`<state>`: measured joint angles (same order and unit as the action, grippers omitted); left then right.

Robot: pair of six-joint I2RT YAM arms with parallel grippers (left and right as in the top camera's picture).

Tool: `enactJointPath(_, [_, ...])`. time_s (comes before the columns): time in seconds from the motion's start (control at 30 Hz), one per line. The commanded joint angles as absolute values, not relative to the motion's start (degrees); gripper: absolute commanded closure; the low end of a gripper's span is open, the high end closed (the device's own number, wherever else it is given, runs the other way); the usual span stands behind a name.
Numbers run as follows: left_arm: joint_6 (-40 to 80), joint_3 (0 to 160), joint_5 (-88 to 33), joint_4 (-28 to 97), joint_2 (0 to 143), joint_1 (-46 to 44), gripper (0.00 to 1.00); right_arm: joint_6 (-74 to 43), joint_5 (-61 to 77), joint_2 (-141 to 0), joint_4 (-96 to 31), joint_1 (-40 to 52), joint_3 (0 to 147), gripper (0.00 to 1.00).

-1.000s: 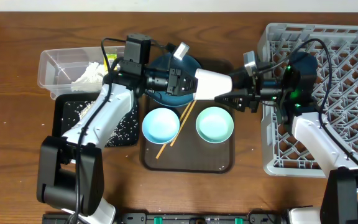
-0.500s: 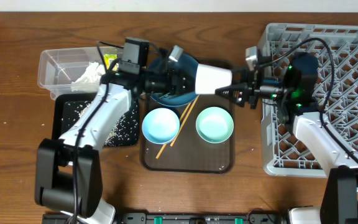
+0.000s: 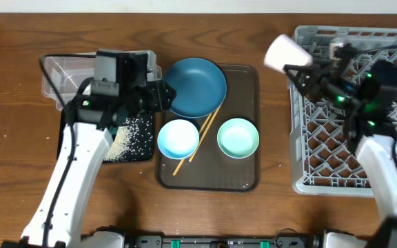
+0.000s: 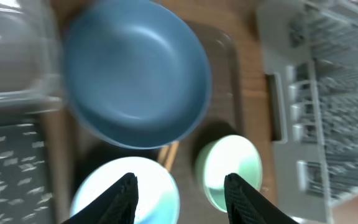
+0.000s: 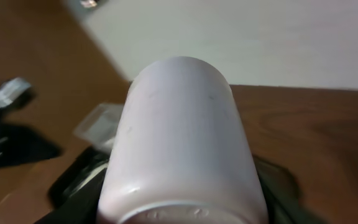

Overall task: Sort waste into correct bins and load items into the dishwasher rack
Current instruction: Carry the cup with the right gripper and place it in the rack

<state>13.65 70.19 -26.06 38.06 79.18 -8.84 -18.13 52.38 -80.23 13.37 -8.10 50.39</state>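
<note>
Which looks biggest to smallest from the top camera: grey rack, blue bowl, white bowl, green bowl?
1. Grey rack
2. Blue bowl
3. White bowl and green bowl: they look about the same size, so they tie for smallest.

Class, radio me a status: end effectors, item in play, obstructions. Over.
Left end effector open, empty, by blue bowl. Right end effector shut on white cup near left edge of rack. No obstruction seen.

I've got a brown serving tray (image 3: 227,176) mid-counter (image 3: 12,172); counter's dark wood, white wall (image 3: 185,5) behind.
</note>
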Motion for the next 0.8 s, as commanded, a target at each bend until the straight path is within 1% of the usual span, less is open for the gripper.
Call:
enactJointPath(0.0, [12.01,70.70,-19.62,38.79,78.56,-8.80,0.52,-14.41,36.01,-74.32,5.43,-9.85,51.96,0.99])
enactJointPath(0.2, [12.03,70.70,-19.62,38.70,78.59,-8.80,0.52,-9.32,13.50,-69.58,-21.65,-12.82,60.42,0.99])
enactJointPath(0.37, [12.03,70.70,-19.62,38.76,78.59,-8.80,0.52,-8.56,0.40,-71.22,-37.15,-17.93,70.04,0.99])
enactJointPath(0.57, [12.03,70.67,-19.62,38.79,78.59,-8.80,0.52,-8.51,-7.35,-75.59,-44.34,-26.55,74.72,0.99])
enactJointPath(0.77, [12.03,70.67,-19.62,39.00,78.59,-8.80,0.52,-8.71,-7.70,-81.89,-47.35,-36.88,74.91,0.99])
